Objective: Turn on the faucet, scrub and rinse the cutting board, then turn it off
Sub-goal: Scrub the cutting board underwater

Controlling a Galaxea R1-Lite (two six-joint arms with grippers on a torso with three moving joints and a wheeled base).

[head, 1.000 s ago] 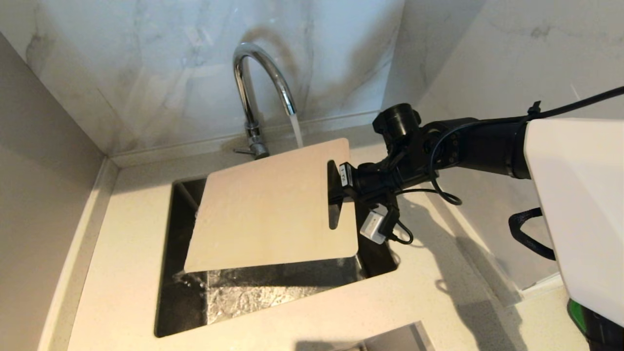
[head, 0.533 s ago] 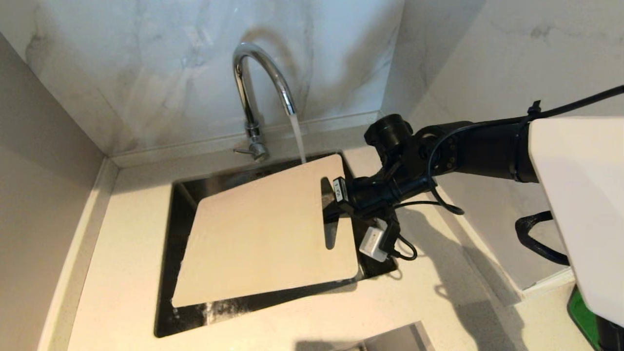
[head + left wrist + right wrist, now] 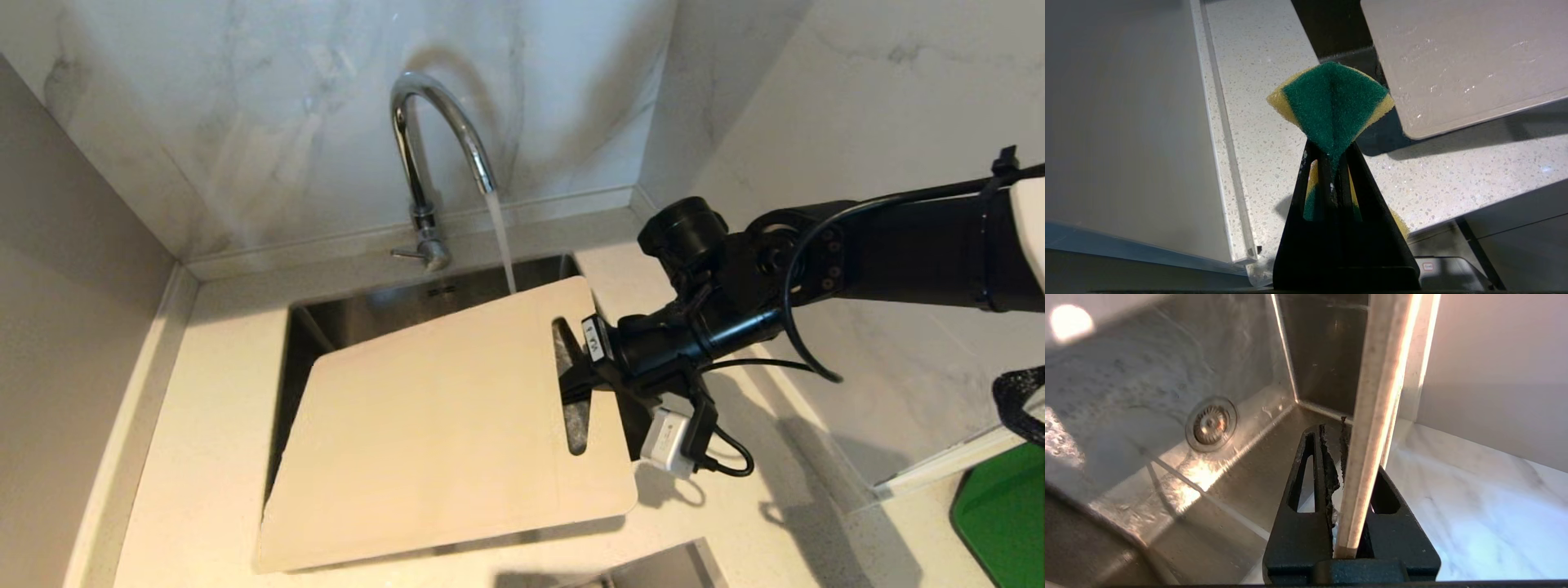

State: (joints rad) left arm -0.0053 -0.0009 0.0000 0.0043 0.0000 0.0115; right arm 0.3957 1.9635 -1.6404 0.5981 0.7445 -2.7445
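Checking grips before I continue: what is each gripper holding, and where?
Right gripper pinches the cream plastic cutting board at its handle-slot edge; left gripper clamps a folded green-and-yellow sponge by its middle.

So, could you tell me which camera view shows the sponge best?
The left wrist view: the green-and-yellow sponge sits centred, pinched in the left gripper. The head and right wrist views show nothing of it.

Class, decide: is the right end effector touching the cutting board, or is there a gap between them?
Touching. The right wrist view shows the right end effector clamped on the cutting board edge, its fingers pressed against both faces.
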